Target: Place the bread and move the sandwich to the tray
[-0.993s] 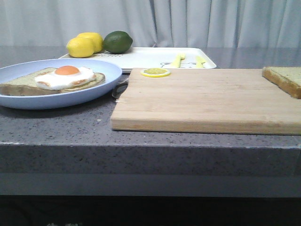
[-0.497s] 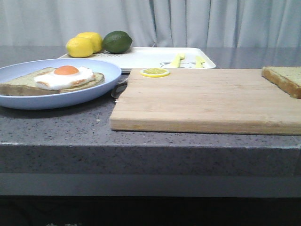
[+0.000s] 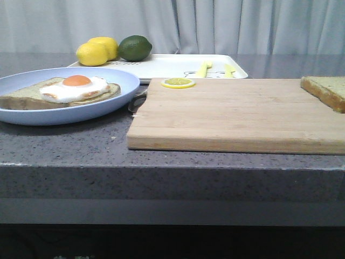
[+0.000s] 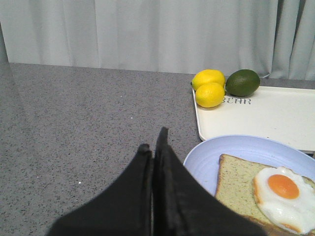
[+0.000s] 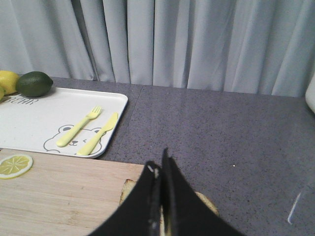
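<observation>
The bread (image 3: 328, 90) lies on the far right of the wooden cutting board (image 3: 237, 113). In the right wrist view my right gripper (image 5: 158, 160) is shut and empty well above the bread (image 5: 126, 190), which it mostly hides. The sandwich (image 3: 59, 93), tan bread with a fried egg (image 3: 75, 86), lies on the pale blue plate (image 3: 116, 81) at the left. In the left wrist view my left gripper (image 4: 153, 140) is shut and empty, well clear of the plate's (image 4: 231, 150) rim and the sandwich (image 4: 241, 184). The white tray (image 3: 172, 66) stands behind the board. Neither gripper shows in the front view.
Two lemons (image 3: 96, 51) and an avocado (image 3: 135, 47) sit at the tray's left end. A yellow fork (image 5: 78, 127) and knife (image 5: 98, 133) lie on the tray. A lemon slice (image 3: 178, 82) lies on the board's back edge. The grey counter's front edge (image 3: 172, 167) is near.
</observation>
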You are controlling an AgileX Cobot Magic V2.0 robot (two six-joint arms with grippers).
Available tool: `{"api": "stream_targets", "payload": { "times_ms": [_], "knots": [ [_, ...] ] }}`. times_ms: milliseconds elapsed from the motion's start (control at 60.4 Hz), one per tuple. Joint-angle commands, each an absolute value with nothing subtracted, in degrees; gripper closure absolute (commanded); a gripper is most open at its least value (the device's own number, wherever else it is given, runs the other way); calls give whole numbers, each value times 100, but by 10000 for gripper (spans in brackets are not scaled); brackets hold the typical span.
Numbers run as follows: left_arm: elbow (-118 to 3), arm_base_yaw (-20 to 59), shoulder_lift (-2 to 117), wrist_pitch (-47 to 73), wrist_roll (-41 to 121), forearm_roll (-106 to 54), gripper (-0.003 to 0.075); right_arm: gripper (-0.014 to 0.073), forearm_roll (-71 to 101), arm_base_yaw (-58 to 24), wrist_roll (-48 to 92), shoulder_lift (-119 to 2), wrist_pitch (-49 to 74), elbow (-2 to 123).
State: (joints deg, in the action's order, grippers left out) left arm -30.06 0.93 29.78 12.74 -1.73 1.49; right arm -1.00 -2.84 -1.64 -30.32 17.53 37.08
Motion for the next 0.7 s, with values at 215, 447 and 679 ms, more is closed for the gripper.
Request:
{"api": "stream_targets", "payload": {
  "times_ms": [215, 447, 679],
  "knots": [
    [-3219, 76, 3043, 734, -219, 154, 233, -59, -92, -288, -169, -3059, 1673, 3923],
    [-3219, 76, 3043, 722, -219, 154, 134, -22, 240, -288, -181, -3308, 2312, 4134],
    [-3219, 76, 3043, 722, -219, 154, 134, -22, 530, -174, -188, -5056, 4233, 5657]
  ]
}}
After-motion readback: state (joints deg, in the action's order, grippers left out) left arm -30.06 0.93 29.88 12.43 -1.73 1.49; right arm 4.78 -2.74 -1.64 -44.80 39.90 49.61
